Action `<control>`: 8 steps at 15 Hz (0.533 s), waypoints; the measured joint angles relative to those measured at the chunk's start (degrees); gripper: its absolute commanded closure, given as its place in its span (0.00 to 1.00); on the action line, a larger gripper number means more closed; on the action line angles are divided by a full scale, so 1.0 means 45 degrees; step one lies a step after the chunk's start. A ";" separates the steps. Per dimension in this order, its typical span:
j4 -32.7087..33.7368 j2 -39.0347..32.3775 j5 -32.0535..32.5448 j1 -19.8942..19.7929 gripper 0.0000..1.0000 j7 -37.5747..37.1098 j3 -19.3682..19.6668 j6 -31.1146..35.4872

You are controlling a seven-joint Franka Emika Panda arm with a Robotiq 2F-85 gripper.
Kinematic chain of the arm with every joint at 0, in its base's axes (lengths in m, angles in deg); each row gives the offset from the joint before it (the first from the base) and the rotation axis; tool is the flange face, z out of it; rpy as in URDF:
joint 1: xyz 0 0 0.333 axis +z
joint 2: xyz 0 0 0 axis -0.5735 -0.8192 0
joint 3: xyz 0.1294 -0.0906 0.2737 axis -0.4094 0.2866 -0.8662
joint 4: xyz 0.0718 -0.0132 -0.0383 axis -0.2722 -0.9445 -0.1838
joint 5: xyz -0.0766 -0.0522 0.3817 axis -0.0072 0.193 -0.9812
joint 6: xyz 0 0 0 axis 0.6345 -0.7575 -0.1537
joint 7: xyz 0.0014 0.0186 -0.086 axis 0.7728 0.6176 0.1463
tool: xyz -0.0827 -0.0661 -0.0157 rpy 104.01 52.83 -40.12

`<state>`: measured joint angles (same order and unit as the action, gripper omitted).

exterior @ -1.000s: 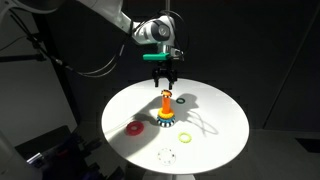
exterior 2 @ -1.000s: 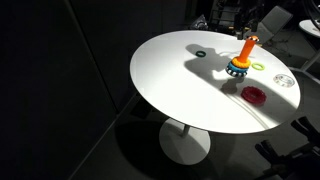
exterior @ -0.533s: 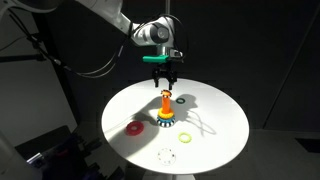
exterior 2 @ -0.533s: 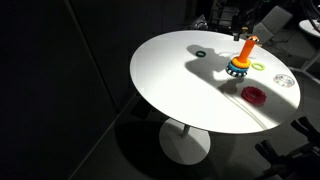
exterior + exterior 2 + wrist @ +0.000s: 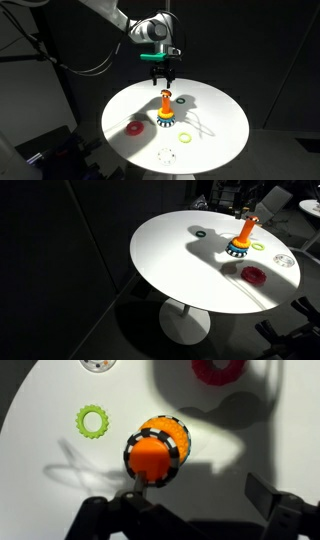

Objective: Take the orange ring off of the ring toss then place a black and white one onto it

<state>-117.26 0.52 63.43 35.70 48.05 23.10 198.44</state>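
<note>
Claw (image 5: pixel 162 80) hangs above the peg stand (image 5: pixel 166 103), jaws spread wide and holding nothing; the black-and-white ring (image 5: pixel 184 448) sits down around the peg at its base, directly below the claw and clear of it; the red ring (image 5: pixel 132 127) lies flat on the white table (image 5: pixel 220 115), well to the left and slightly nearer; a green ring (image 5: pixel 92 422) lies near the stand.
</note>
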 measured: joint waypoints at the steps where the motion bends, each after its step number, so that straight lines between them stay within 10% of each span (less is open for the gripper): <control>1: -0.0137 0.0114 -0.0061 0.0000 0.00 0.0018 -0.0012 0.0039; 8: -0.1104 0.0597 -0.0544 -0.0052 0.00 0.0612 -0.0119 0.0768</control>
<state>-122.22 3.21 60.99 35.46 50.81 22.56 201.90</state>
